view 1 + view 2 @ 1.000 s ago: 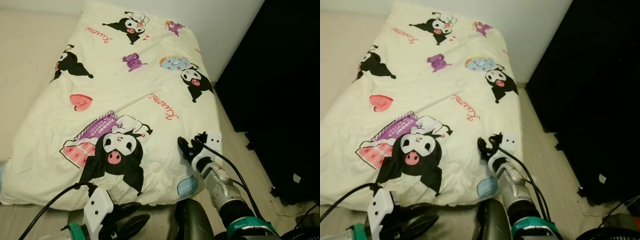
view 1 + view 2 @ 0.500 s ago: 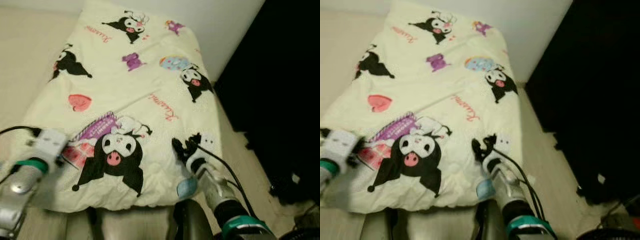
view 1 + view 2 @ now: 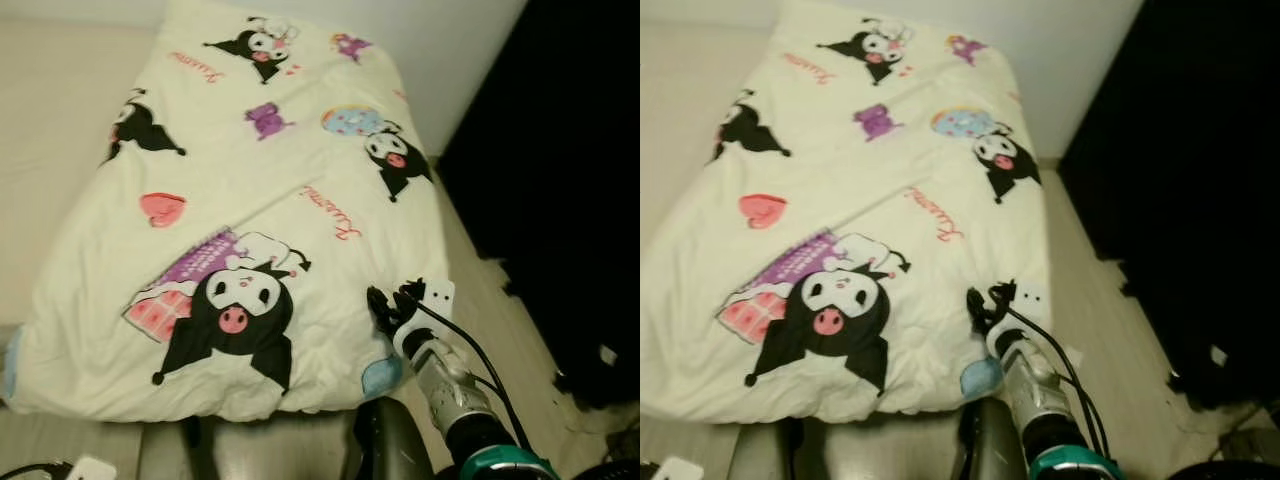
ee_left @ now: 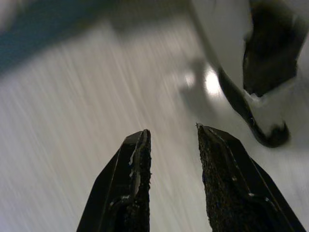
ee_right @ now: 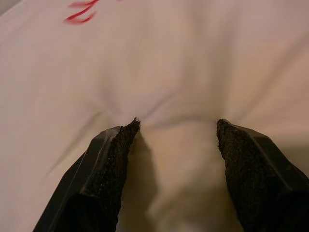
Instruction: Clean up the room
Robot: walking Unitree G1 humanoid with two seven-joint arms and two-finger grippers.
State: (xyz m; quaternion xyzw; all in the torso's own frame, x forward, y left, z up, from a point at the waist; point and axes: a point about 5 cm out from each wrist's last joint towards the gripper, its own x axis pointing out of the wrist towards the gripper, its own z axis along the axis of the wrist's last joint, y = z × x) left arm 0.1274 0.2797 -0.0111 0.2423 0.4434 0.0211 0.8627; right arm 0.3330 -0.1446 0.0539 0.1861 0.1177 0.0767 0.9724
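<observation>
Cream cartoon-print quilt [image 3: 250, 200] lies spread over the bed. Right gripper [image 3: 398, 306] sits at its near right edge, 2 fingers [image 5: 108, 159] spread, pressing fabric. Soft, light, floppy; pinch a corner fold. Left gripper [image 4: 171, 145] open over floor.

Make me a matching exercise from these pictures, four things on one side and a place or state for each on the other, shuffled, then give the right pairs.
Things:
1. right gripper
2. left gripper
3. pink heart
4. cartoon blanket

Places or states:
A. printed on the robot's left side of the blanket
B. open, fingertips pressed into cream fabric
C. spread over the bed
D. open over pale floor

Pairs: 1-B, 2-D, 3-A, 4-C
</observation>
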